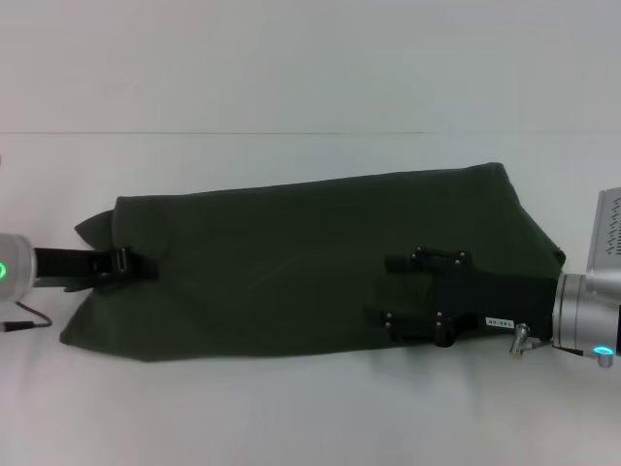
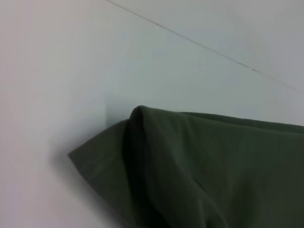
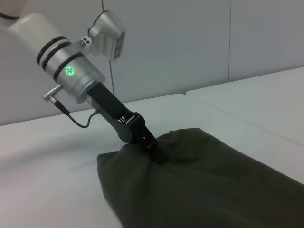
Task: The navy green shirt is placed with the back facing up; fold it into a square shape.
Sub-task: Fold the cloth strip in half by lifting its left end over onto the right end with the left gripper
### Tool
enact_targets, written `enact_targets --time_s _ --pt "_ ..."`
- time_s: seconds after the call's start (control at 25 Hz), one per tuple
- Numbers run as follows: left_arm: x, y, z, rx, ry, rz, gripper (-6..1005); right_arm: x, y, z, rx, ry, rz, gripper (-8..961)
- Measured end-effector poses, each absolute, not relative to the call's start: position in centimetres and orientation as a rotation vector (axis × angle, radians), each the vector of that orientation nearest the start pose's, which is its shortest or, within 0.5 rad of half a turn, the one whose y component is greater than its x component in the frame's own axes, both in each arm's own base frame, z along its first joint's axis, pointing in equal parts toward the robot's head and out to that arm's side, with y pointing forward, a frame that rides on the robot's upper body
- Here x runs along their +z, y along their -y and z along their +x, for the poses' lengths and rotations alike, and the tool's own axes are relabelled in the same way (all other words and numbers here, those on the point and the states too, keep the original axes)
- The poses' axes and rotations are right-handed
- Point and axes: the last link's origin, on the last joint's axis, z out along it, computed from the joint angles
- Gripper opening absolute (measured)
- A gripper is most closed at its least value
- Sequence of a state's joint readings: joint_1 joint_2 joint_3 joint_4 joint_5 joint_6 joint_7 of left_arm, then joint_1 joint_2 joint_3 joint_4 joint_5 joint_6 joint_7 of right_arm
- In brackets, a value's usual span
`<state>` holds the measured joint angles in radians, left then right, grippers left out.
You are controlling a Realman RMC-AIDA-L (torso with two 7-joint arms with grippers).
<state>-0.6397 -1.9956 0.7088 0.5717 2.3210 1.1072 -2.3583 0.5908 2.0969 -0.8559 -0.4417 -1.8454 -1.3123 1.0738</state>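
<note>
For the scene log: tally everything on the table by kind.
Shirt: 1
Left gripper: 1
Right gripper: 1
Table: 1
Total: 4

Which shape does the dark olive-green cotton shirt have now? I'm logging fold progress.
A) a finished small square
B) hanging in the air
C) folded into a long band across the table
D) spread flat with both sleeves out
C: the dark olive-green cotton shirt lies as a long band between the left end effector and the right end effector.

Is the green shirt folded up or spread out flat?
Folded. The shirt lies as a long band on the table, no sleeves sticking out, not yet a square.
</note>
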Motion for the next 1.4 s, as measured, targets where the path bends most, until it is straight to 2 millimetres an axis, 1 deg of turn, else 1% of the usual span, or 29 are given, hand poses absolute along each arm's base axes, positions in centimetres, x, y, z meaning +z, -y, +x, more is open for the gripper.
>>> enact_targets --time_s 0.2,0.24,0.28,0.32,0.36,0.4,0.6,0.76,0.92,1.04,1.24,1.28,1.36,1.4 --pt "3.9 -38.6 -32.6 -0.274 1.714 -2.024 147 -5.5 -34.1 25.4 0.616 -0.384 -2.717 825" --pt "3.9 -38.6 -32.6 -0.274 1.714 -2.024 147 -5.5 -34.1 25.4 0.616 -0.384 -2.718 825" --pt "4.5 -38.7 -32.8 -0.257 1.713 -2.015 147 -5.6 -34.0 25.4 0.614 -0.384 -2.721 825" --pt "4.5 -38.7 -32.8 -0.257 1.713 -2.015 147 -5.6 -34.0 25.5 0.613 -0.384 -2.723 825" --pt "5.9 -38.7 -33.5 -0.202 1.705 -1.995 147 -5.6 -33.9 25.5 0.612 -0.384 -2.725 825" --pt "6.9 -38.6 -33.9 -0.152 1.697 -1.985 147 -5.6 -33.9 25.5 0.611 -0.384 -2.726 825" --pt "9.6 -38.7 -34.4 -0.034 1.667 -1.956 146 -5.7 -33.9 25.4 0.612 -0.383 -2.727 825" --pt "10.7 -38.8 -34.4 0.028 1.653 -1.942 146 -5.7 -33.9 25.4 0.612 -0.382 -2.727 825" --pt "10.8 -38.8 -34.2 0.030 1.660 -1.946 146 -5.7 -34.0 25.4 0.611 -0.382 -2.727 826" --pt "11.0 -38.9 -33.2 0.001 1.683 -1.967 145 -5.7 -34.0 25.4 0.609 -0.380 -2.725 826" --pt "11.8 -39.3 -30.4 -0.085 1.716 -2.033 145 -5.7 -34.0 25.4 0.605 -0.377 -2.724 826" --pt "11.8 -39.3 -30.4 -0.085 1.716 -2.033 145 -5.8 -34.0 25.4 0.605 -0.377 -2.724 826" --pt "11.7 -39.6 -28.2 -0.147 1.750 -2.095 144 -5.8 -34.0 25.4 0.606 -0.378 -2.723 826" --pt "11.7 -39.6 -27.9 -0.158 1.756 -2.105 144 -5.8 -34.0 25.4 0.607 -0.378 -2.723 826"
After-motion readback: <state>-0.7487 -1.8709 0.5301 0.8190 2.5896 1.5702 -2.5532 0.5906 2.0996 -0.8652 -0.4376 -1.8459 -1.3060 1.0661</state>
